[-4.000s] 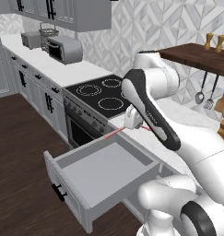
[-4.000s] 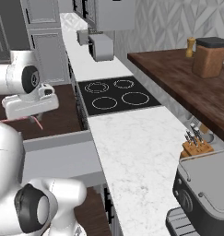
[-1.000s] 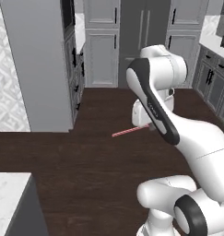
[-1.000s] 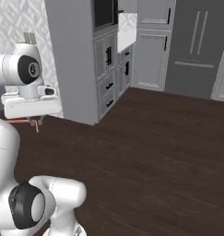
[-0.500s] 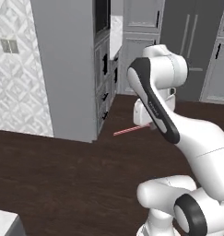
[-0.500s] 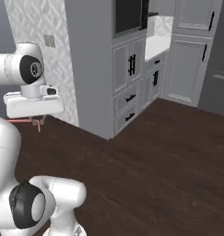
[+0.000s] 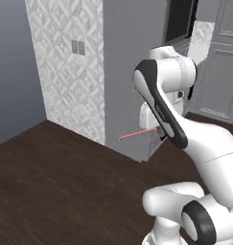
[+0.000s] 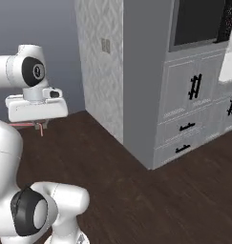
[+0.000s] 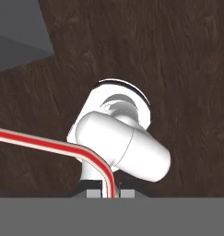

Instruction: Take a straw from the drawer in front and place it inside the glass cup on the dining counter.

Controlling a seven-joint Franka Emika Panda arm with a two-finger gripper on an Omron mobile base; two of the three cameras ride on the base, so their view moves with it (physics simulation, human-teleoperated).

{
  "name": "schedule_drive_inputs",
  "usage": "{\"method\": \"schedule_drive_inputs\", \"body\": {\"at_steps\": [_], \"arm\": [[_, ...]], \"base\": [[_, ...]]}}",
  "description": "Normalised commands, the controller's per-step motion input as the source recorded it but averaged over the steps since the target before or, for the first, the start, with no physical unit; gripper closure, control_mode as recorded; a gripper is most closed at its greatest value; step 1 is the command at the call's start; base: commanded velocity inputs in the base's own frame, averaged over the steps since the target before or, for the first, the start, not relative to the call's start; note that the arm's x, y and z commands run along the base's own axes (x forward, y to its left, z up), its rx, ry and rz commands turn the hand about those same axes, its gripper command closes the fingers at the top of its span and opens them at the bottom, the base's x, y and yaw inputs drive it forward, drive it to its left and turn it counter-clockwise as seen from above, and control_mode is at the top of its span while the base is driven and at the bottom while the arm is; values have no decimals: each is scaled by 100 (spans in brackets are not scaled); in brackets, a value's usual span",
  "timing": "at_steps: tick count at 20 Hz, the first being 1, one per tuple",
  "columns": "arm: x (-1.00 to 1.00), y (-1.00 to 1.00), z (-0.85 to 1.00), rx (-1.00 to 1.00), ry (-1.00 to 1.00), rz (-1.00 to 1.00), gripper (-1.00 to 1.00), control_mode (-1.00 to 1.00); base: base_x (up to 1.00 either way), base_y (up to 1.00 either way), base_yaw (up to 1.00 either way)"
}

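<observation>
The light is soft and even, with no strong lamp to see. The dark wooden floor (image 7: 65,182) looks dim, and the white robot arm (image 7: 161,95) is bright, with gentle grey shading on its lower sides. In the right base view the patterned wall (image 8: 100,71) is paler than the grey wall (image 8: 31,24) behind, which fades darker toward the bottom. There is no glare. Edges are a little soft in all views. In the hand view the red straw (image 9: 49,145) looks bent.
</observation>
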Motion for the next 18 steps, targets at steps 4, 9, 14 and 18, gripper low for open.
{"method": "schedule_drive_inputs", "body": {"at_steps": [4,9,14,18], "arm": [[0,0,0,0,0,0,100,100],[0,0,0,0,0,0,100,100],[0,0,0,0,0,0,100,100],[0,0,0,0,0,0,100,100]], "base": [[100,-30,69],[100,-23,71],[100,-23,67],[100,-26,57]]}}
